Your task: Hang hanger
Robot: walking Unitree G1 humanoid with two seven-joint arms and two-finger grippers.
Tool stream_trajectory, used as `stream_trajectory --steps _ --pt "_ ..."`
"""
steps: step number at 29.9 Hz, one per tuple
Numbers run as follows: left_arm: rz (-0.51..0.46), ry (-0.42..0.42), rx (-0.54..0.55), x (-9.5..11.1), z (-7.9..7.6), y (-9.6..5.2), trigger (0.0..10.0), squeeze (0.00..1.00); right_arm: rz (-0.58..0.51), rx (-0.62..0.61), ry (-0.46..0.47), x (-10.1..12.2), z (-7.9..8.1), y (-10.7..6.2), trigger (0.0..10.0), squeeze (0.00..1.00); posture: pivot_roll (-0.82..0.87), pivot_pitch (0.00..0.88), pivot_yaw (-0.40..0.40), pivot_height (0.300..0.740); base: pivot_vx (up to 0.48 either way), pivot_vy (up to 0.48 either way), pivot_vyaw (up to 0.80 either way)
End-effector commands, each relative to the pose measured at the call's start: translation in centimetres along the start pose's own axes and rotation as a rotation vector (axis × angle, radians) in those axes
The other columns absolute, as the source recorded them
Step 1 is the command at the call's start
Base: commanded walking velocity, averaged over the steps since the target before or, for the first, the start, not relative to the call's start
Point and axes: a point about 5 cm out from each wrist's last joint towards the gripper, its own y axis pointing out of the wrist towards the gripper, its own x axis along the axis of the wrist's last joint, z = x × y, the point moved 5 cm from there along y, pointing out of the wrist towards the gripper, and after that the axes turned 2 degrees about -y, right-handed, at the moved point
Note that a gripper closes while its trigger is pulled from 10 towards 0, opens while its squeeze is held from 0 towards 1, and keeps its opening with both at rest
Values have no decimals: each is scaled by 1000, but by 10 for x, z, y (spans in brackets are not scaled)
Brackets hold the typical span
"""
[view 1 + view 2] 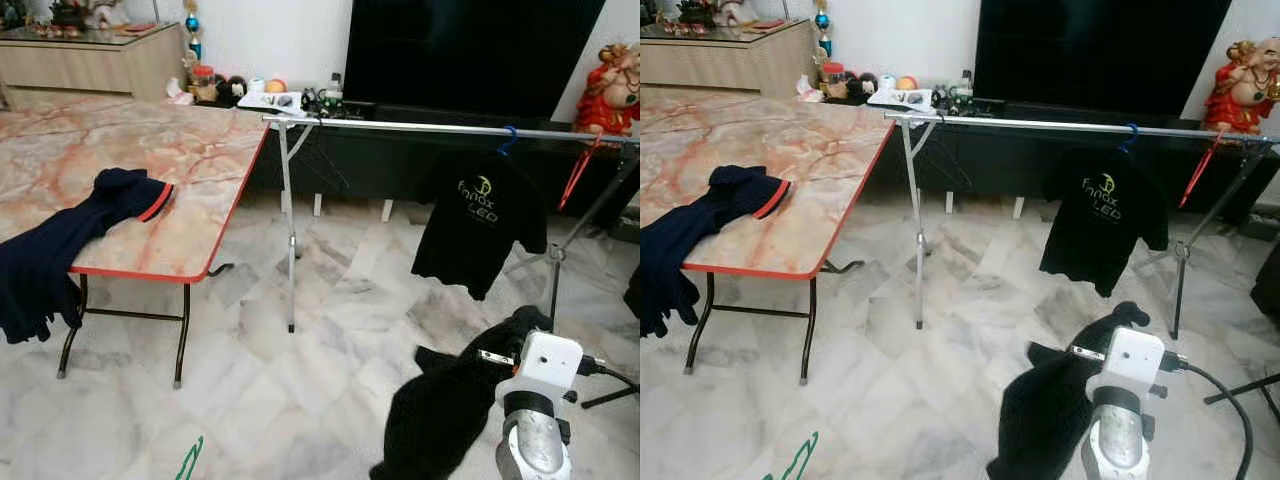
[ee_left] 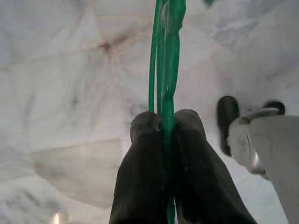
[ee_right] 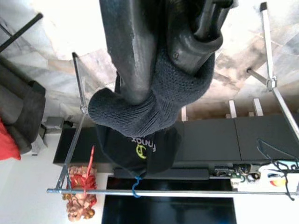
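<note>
A green hanger [image 2: 167, 56] is pinched between the black fingers of my left gripper [image 2: 166, 122], low over the marble floor; its tip shows at the bottom left of the left eye view [image 1: 190, 458]. My right gripper [image 3: 166, 79] is shut on a bunched dark garment [image 1: 450, 400] that hangs from it at the lower right. Ahead runs a silver clothes rail [image 1: 450, 127]. On it hang a black printed T-shirt [image 1: 482, 222] on a blue hanger [image 1: 508, 138] and a bare red hanger [image 1: 578, 172].
A marble-patterned folding table [image 1: 190, 150] stands to the left with a navy garment [image 1: 60, 240] draped over its near edge. The rail's legs [image 1: 290, 250] stand on the floor ahead. A dark TV unit [image 1: 400, 150] and a red figurine [image 1: 610, 90] lie behind.
</note>
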Motion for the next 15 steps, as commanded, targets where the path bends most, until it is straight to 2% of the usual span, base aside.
stream_trajectory --steps 1,15 --pt "13 -10 -1 -3 -1 0 10000 0 -28 -13 4 9 -3 2 10000 0 119 2 -15 740 0 379 0" --pt "27 -18 0 -8 -2 -1 10000 0 -41 9 -11 12 0 3 10000 0 121 12 -19 740 0 383 0"
